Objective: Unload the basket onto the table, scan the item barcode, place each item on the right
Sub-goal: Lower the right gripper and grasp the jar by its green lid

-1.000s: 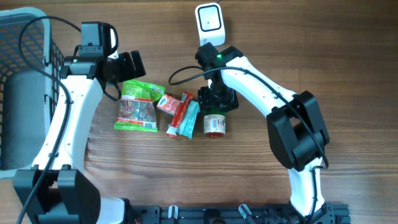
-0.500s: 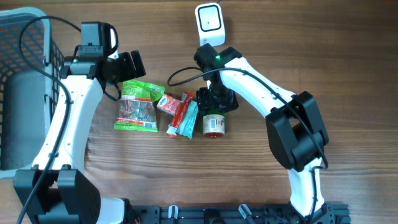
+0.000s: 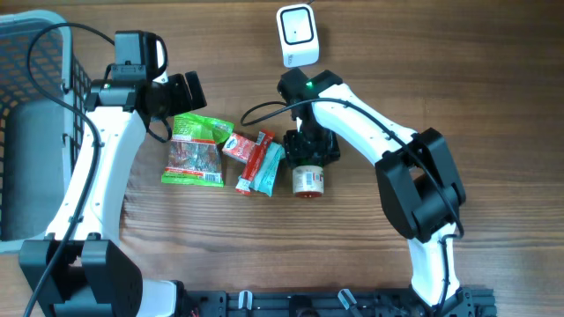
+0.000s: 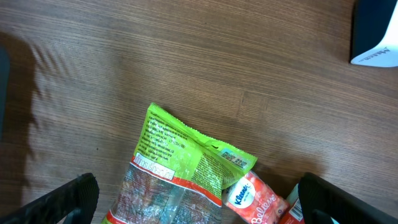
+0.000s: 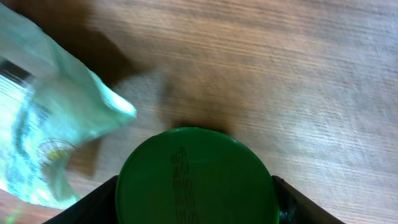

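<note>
Jar (image 3: pixel 307 181) standing on the desk (image 3: pixel 493 88) sits within the right gripper (image 3: pixel 308 160), actual pinch impossible to tell, while the left gripper (image 4: pixel 208 202) hangs spread wide above a snack bag (image 4: pixel 180 168).

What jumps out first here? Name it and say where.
The jar stands upright at mid-table, its green lid caught between the right end effector's fingers. Just left of it lie small red and teal packets and a green snack bag. A white scanner stands at the far edge.
</note>
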